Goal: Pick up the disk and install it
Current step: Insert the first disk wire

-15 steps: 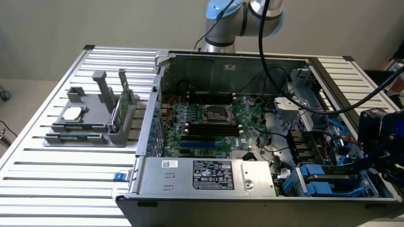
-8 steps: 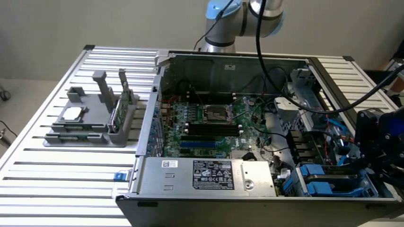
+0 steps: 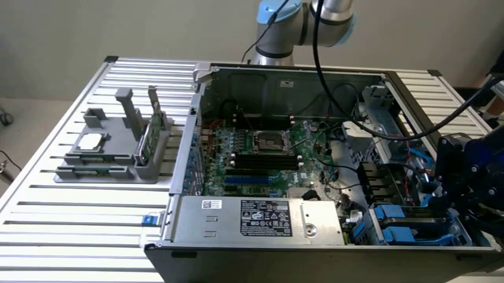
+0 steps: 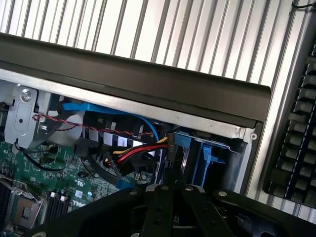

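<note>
- Blue-framed, the disk (image 3: pixel 400 229) stands in the drive bay at one corner of the computer case (image 3: pixel 315 259), next to the power supply (image 3: pixel 260 218). Picking it up does not look done.
- The gripper (image 4: pixel 170 170) hangs over that same corner of the case. Its fingers (image 4: pixel 170 155) seem drawn together, with nothing visibly held between them.
- Red and yellow cables (image 4: pixel 140 148) lie just beside the disk inside the case. I cannot tell whether the disk is fully seated.
</note>
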